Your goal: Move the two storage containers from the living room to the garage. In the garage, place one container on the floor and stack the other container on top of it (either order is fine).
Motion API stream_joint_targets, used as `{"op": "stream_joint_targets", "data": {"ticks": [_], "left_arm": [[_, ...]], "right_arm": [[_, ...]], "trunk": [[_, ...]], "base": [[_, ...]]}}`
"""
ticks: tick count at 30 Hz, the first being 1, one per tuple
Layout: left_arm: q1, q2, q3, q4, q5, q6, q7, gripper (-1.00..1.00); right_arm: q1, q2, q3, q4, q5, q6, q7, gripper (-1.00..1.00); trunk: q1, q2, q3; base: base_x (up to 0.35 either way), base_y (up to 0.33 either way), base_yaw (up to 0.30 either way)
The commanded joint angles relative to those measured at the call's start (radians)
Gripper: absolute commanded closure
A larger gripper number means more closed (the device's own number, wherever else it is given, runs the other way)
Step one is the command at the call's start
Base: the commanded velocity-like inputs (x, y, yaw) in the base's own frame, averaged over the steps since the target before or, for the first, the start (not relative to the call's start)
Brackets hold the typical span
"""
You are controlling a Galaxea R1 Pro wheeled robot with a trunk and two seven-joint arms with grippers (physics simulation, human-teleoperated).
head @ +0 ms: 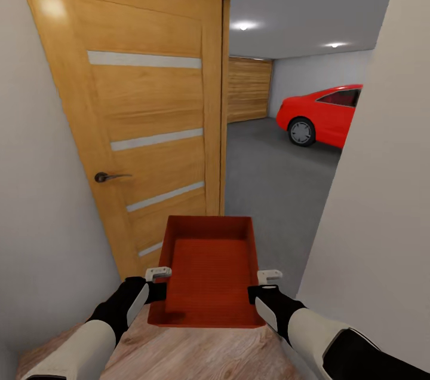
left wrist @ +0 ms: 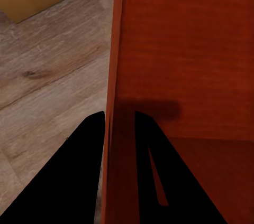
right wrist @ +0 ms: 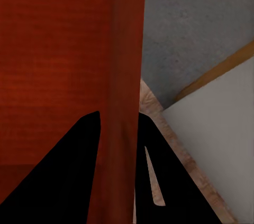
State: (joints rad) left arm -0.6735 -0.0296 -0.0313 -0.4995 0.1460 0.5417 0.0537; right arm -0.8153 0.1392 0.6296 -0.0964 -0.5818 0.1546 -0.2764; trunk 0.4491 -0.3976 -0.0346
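While facing the open door [head: 143, 129], clamping storage container [head: 210, 272] walls with left gripper [head: 156, 284] and right gripper [head: 263, 285].

red car [head: 325, 114] half hidden behind wall [head: 382, 189], front unseen

a wooden door [head: 143, 123] with a dark handle [head: 107, 177] is standing open at left; a red car [head: 322, 114] is sitting beyond, ceiling lights [head: 243, 25] glowing above.

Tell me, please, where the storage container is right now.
In the head view the storage container sits low at centre, held between both grippers at the open wooden door to the garage.
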Motion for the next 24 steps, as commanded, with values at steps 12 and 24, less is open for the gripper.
{"op": "stream_joint_targets", "data": {"ticks": [12, 24], "left_arm": [[-0.001, 0.0, 0.004, -0.003, -0.038, 0.007, 0.012, 1.0], [-0.001, 0.0, 0.004, -0.003, -0.039, 0.006, 0.012, 1.0]], "right_arm": [[-0.001, 0.0, 0.016, 0.001, 0.002, 0.007, -0.009, 1.0], [-0.001, 0.0, 0.016, 0.002, 0.002, 0.007, -0.009, 1.0]], "trunk": [[0.001, -0.002, -0.002], [0.001, -0.002, -0.002]], "base": [[0.149, 0.209, -0.03], [0.151, 0.19, -0.228]]}}
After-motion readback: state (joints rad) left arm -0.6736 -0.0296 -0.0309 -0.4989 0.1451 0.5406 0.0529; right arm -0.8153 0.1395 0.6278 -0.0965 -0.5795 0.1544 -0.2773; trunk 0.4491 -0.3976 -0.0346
